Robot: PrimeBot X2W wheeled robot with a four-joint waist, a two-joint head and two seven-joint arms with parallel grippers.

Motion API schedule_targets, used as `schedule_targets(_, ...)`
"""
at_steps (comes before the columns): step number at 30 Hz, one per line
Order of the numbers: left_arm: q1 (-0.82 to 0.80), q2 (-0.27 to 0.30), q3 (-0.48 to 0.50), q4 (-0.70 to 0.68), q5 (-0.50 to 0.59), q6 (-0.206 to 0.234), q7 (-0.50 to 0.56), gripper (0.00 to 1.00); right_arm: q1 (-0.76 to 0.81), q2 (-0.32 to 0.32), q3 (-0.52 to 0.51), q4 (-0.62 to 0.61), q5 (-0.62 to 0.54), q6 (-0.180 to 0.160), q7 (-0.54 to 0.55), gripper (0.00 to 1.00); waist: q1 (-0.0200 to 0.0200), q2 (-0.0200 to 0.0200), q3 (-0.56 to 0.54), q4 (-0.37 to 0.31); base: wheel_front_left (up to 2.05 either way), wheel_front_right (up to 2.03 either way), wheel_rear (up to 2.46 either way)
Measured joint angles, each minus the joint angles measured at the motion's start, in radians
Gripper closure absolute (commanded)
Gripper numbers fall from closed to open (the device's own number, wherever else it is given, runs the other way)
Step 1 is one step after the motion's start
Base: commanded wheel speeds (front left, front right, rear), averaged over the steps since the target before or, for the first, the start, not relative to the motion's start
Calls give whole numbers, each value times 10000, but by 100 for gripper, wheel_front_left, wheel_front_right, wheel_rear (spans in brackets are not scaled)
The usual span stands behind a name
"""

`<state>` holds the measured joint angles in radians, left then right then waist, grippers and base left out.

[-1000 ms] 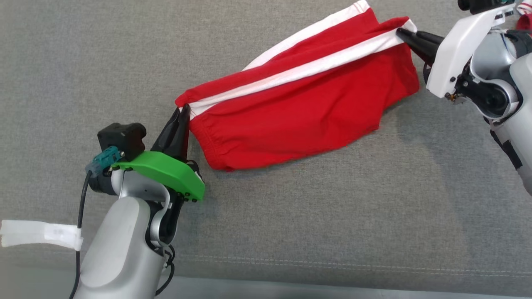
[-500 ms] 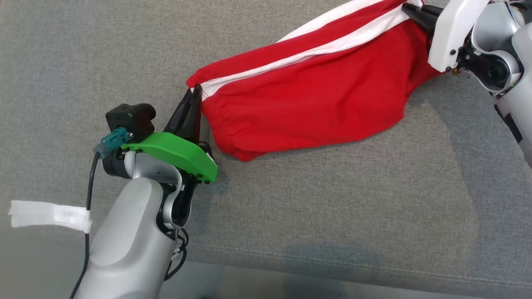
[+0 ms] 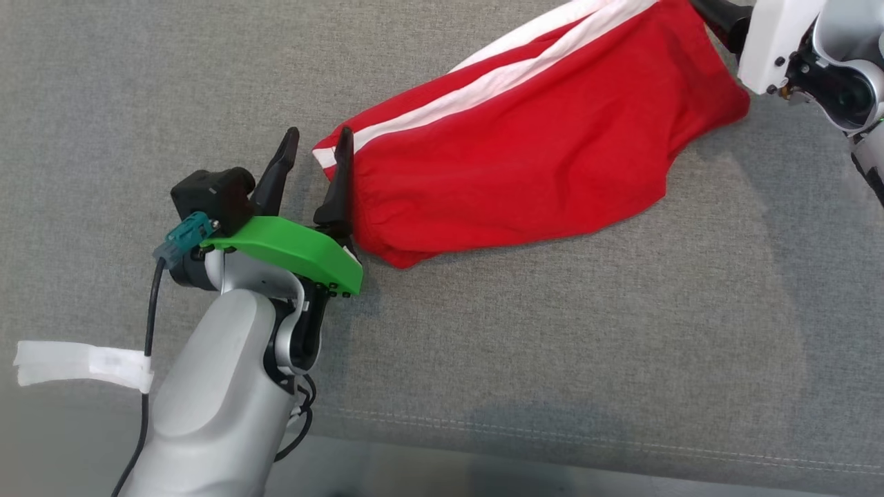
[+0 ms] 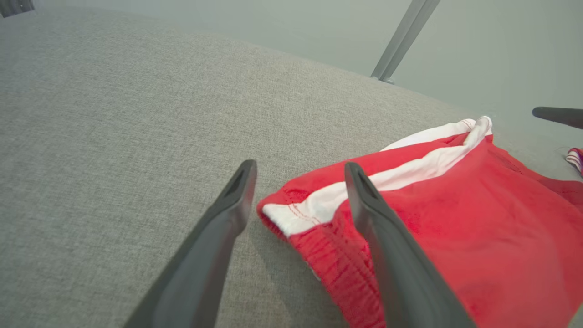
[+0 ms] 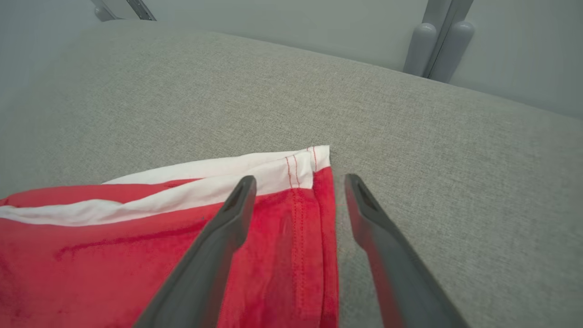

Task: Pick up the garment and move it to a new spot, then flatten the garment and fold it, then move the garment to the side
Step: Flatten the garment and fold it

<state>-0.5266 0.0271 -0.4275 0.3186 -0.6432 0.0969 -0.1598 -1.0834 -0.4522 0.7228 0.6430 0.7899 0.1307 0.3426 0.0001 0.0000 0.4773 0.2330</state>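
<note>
Garment (image 3: 525,159) lies stretched; left claw (image 3: 318,134) released astride its waistband corner, right claw (image 5: 300,182) released astride its hem corner

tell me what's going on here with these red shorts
A two-armed robot is laying out the red shorts on the grey fabric surface. Its left claw stands open around the waistband corner, and its right claw stands open around the hem corner at the other end. Neither grips; the shorts lie stretched out between them, already doubled lengthwise.
</note>
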Motion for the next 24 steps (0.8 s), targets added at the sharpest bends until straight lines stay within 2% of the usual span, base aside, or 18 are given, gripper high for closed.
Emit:
schedule_targets(4,-2,-2,104,-82,420,17,-353,0,13,-265,27,268,314,0,4,0,0,0,-49,-32,0,0,0)
schedule_targets(11,58,-2,328,-677,610,100,-625,0,244,-194,115,433,1220,0,255,0,0,0,-89,5,0,0,0)
schedule_targets(18,345,-2,305,-1081,675,138,-700,0,279,-518,311,846,1358,0,694,0,0,0,-61,195,0,0,0)
schedule_targets(24,501,-4,334,-1384,692,180,-719,0,323,-422,476,1080,1693,0,1093,0,0,0,-38,375,0,0,0)
